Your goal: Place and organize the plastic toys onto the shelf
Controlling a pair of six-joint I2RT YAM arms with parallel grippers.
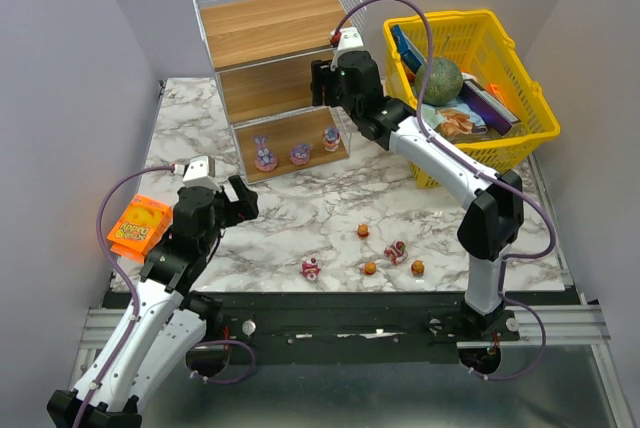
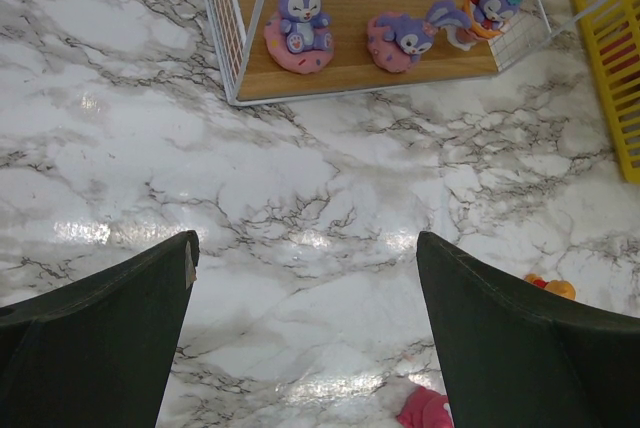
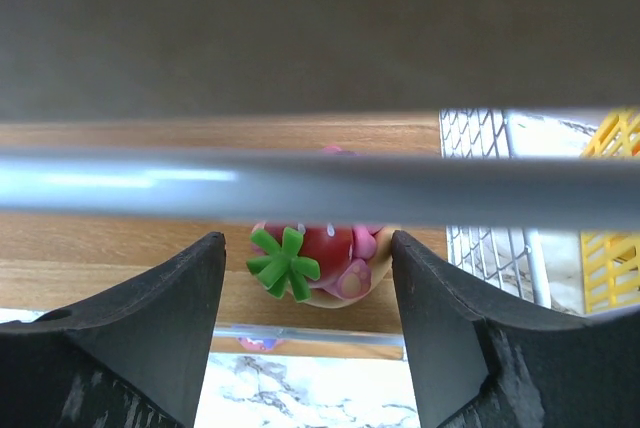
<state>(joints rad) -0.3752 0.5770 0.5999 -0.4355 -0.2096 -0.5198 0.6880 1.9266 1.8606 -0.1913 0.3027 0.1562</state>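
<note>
— Marble table (image 1: 300,203) before the shelf (image 1: 270,28): any room?
— Plenty, bare up to its open front. Wire closes its sides; a yellow basket (image 1: 520,118) stands near its right.
— Toys?
— Nine: three bunny toys (image 1: 299,154) on the bottom board, one strawberry toy (image 3: 330,253) on the middle board, five loose toys (image 1: 370,268) well before the shelf.
— Claws?
— Both spread: right claw (image 3: 308,238) either side of the strawberry toy, not closed on it; left claw (image 2: 305,238) empty, before the shelf.
</note>
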